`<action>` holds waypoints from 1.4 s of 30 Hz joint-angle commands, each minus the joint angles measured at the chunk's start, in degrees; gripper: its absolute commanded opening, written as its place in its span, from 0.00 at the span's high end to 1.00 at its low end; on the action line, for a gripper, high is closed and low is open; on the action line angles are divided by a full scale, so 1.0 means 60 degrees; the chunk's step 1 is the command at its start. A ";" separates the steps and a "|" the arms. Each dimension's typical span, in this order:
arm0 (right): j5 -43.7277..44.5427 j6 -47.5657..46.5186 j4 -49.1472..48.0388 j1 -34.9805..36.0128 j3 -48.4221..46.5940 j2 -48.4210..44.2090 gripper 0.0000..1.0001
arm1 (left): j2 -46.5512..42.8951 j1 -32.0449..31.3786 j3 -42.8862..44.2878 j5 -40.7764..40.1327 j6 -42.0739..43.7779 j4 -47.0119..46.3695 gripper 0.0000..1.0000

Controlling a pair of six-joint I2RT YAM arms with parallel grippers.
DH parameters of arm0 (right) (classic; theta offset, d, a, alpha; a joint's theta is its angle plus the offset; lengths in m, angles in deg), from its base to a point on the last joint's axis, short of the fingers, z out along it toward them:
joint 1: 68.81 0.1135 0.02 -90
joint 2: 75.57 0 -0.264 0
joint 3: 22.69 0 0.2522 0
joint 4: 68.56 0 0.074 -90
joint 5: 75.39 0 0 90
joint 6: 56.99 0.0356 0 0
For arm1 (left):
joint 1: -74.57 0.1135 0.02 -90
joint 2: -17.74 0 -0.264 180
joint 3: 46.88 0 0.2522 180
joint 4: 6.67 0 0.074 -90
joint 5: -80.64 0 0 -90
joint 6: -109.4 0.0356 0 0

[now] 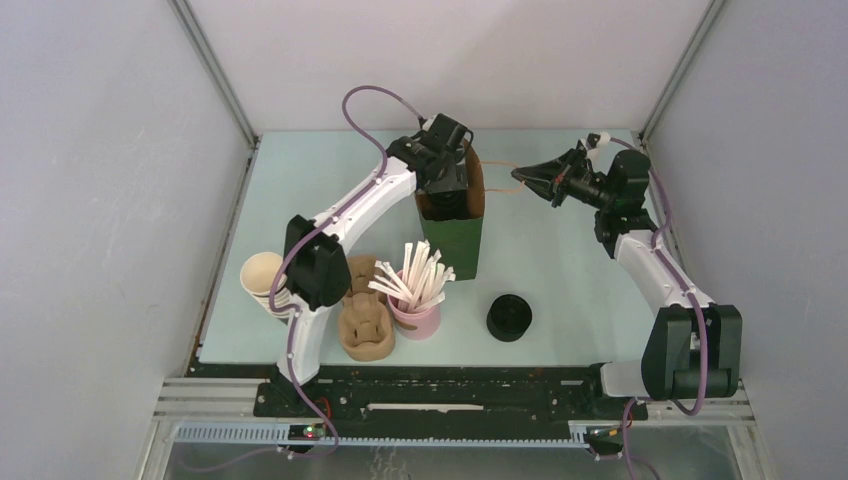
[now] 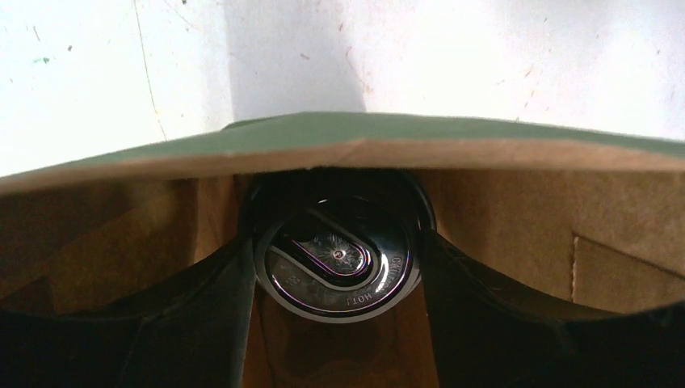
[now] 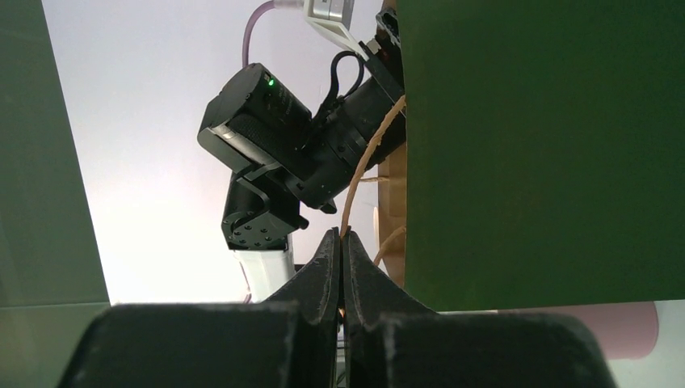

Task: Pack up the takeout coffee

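Observation:
The takeout coffee shows in the left wrist view as a round black lid (image 2: 335, 259) marked "CAUTION HOT", down inside the green paper bag (image 2: 404, 133). My left gripper (image 2: 337, 242) reaches into the bag from above, and its dark fingers (image 2: 202, 315) press both sides of the lid. In the top view the bag (image 1: 452, 240) stands upright at mid-table with the left gripper (image 1: 446, 192) in its mouth. My right gripper (image 1: 522, 177) is shut on the bag's tan paper handle (image 3: 365, 166) and holds it out to the right. The cup body is hidden.
A pink straw holder (image 1: 417, 315) with white straws stands in front of the bag. A squat black stack of lids (image 1: 509, 317) sits to its right. Brown pulp carriers (image 1: 365, 320) and a stack of cream-lined cups (image 1: 265, 280) lie by the left arm's base.

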 commanded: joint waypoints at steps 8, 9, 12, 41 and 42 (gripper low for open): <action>-0.0234 -0.0449 0.0164 -0.0060 -0.0443 -0.0383 0.97 | 0.0613 0.0144 0.0602 0.0923 -0.0201 0.1775 0.60; -0.0256 -0.0496 0.0232 -0.0059 -0.0448 -0.0415 0.97 | 0.0797 0.0146 0.0670 0.0706 -0.0154 0.1777 0.60; -0.0304 -0.0836 0.0634 -0.0023 -0.0448 -0.0516 0.97 | 0.0884 0.0229 0.0637 0.0407 -0.0042 0.1378 0.61; -0.0152 -0.1160 0.0880 0.0431 -0.0923 -0.0469 0.97 | 0.0241 0.0358 0.1034 0.1100 -0.0308 0.1359 0.07; -0.0133 -0.1167 0.0855 0.0493 -0.0942 -0.0485 0.97 | 0.0180 0.0364 0.1050 0.1089 -0.0297 0.1384 0.04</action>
